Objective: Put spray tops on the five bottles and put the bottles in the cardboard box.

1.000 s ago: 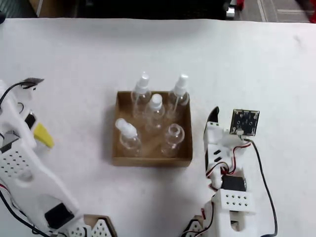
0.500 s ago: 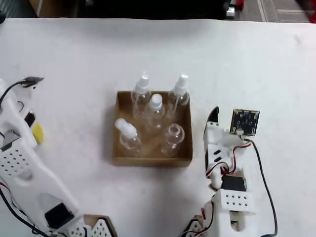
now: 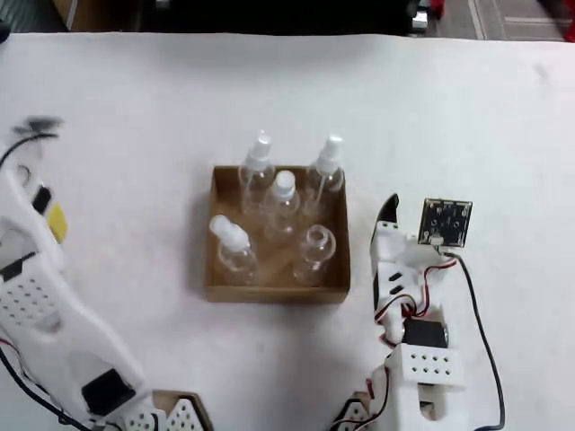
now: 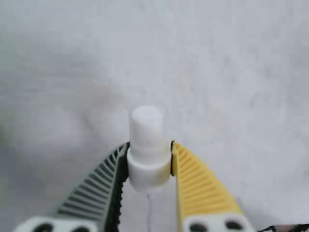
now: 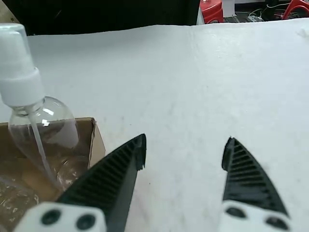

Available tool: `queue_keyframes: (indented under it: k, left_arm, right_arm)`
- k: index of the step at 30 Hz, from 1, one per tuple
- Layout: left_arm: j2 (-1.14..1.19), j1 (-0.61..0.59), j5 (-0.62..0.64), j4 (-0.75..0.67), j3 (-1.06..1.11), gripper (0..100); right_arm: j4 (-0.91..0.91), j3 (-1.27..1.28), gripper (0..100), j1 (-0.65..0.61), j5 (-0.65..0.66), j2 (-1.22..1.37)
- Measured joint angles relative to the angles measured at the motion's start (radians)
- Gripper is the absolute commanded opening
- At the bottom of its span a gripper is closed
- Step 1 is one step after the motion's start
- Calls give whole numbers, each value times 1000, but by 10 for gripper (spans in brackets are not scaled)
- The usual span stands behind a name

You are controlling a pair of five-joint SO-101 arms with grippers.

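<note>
At centre, box (image 3: 275,293) holds five bottles (image 3: 282,205), four capped; your left gripper (image 4: 148,146) clamps last top (image 4: 146,124); right gripper (image 5: 185,142) apart.

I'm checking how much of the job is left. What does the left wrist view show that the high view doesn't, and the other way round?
Left wrist view adds: a white spray top clamped in the left hand, its thin tube trailing from it. High view adds: the cardboard box holding five bottles, four capped and one bottle open-necked, with the right arm beside it. Shared: the white table cover and the left hand's yellow finger.
</note>
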Motion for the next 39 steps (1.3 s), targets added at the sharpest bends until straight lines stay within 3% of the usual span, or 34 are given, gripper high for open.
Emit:
queue_keyframes:
  k: [9, 14, 20, 27, 33, 39]
  left_arm:
    - [-651, 72, 18, 8, -5, 21]
    - [-990, 94, 149, 8, -6, 21]
    - [-1303, 230, 321, -40, -25, 21]
    - [-1379, 420, 583, -135, -35, 21]
    - [-1379, 689, 775, -221, 69, 21]
    - [-1363, 982, 836, -439, 275, 21]
  right_arm:
    - [0, 0, 233, 0, 0, 0]
    - [0, 0, 233, 2, 0, 0]
    - [0, 0, 233, 2, 0, 0]
    - [0, 0, 233, 2, 0, 0]
    - [0, 0, 233, 6, 0, 0]
    - [0, 0, 233, 43, 0, 0]
